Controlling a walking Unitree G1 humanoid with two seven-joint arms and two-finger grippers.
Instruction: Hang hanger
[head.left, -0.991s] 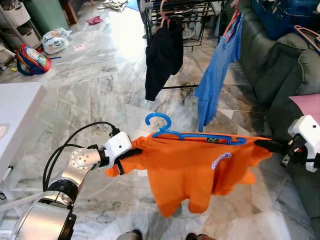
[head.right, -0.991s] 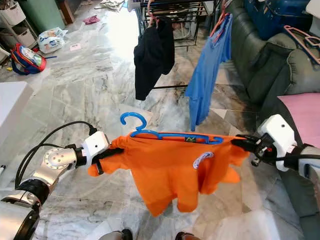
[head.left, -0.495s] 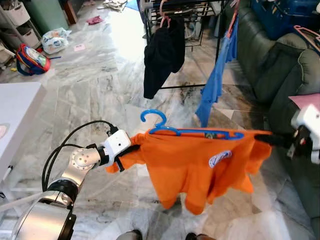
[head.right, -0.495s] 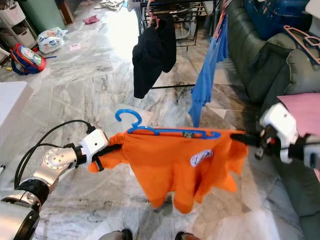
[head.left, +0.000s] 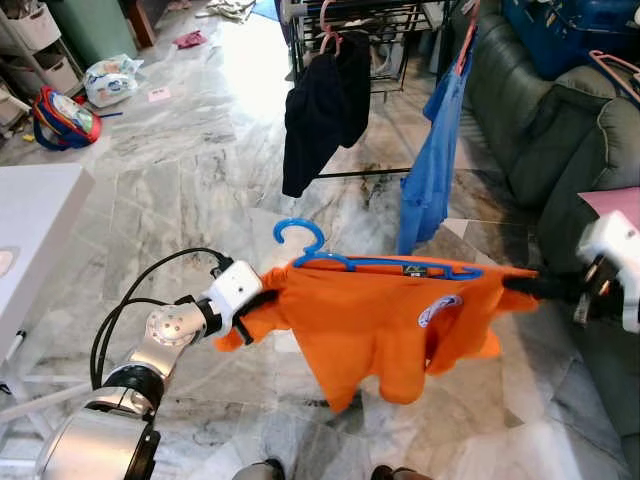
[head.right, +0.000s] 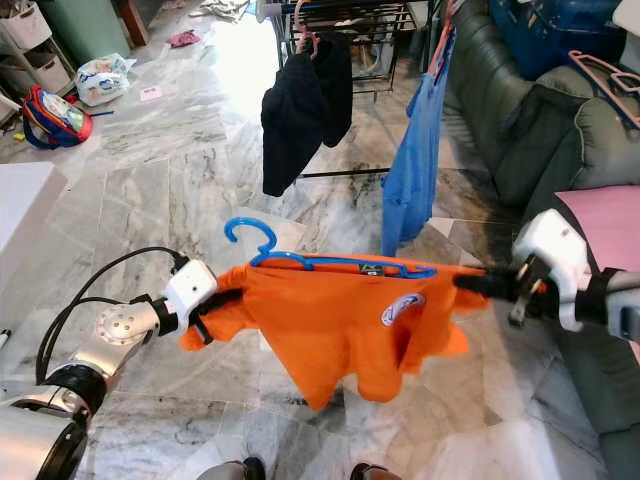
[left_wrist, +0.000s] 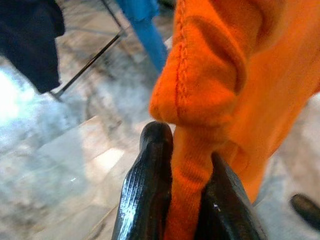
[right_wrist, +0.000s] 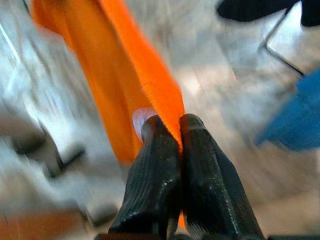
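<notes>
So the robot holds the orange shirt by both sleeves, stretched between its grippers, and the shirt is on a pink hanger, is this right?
Not quite: the hanger is blue, as the left eye view shows. The rest holds: the left gripper and right gripper each pinch a sleeve of the orange shirt, stretched between them.

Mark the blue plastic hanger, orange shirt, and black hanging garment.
blue plastic hanger (head.left: 297, 231), left eye view, hook curve
orange cotton shirt (head.left: 375, 320), left eye view, chest
black hanging garment (head.right: 292, 120), right eye view, middle of the cloth

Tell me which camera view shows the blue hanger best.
The left eye view: the hanger's hook and part of its bar show, threaded through the orange shirt. The right eye view shows it equally well. The wrist views show each claw pinching shirt cloth, left claw and right claw.
</notes>
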